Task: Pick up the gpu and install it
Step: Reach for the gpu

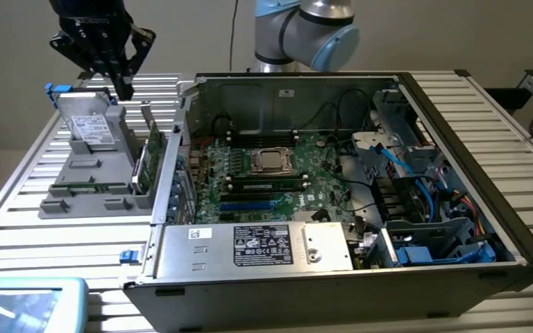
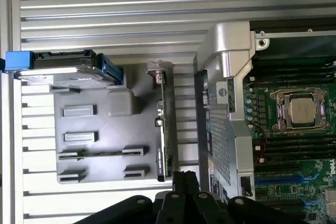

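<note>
The claw hangs over the table, toward the exterior view's left. Its black fingers are pressed together and grip nothing. It is above the gpu side of a grey holder that lies flat on the slatted table near that left edge.

The gpu stands on its long edge in the slot along the holder's side nearest the computer case. It is just beside the case's outer wall and apart from the claw. In the wrist view the gpu appears edge-on as a thin green strip with its silver bracket at one end. The closed claw is higher than the card and does not touch it.

A grey hard drive with blue tabs leans upright at the holder's far end.

The case lies open on its side across the middle of the table. Inside it are the green motherboard, the processor and a labelled power supply.
</note>
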Tool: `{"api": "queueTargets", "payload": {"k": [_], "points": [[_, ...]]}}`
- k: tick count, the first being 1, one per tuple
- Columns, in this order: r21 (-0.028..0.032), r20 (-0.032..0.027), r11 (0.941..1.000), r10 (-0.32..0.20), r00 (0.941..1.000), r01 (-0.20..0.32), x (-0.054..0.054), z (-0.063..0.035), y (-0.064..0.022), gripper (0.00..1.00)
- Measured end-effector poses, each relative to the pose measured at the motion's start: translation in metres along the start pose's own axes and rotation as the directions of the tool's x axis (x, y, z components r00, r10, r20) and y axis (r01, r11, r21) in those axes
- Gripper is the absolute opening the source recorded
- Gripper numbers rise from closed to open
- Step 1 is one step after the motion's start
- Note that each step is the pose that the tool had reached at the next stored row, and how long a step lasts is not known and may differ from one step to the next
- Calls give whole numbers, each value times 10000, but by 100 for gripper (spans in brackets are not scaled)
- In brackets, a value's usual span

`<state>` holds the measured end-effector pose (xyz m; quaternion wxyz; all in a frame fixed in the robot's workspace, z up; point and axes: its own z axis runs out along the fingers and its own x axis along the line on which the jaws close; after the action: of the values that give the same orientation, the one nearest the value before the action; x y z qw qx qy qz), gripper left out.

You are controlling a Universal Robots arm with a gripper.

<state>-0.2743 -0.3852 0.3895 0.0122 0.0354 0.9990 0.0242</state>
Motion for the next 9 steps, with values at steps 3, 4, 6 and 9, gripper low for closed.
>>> {"api": "queueTargets", "payload": {"k": [3,4,6,9], "points": [[-2,0,10000,-1,10000,1,100,7,20,12],[-5,0,10000,0,10000,0,131,9,27,12],[-13,0,10000,0,10000,0,185,15,44,12],[-29,-3,10000,0,10000,0,226,25,76,12]]}}
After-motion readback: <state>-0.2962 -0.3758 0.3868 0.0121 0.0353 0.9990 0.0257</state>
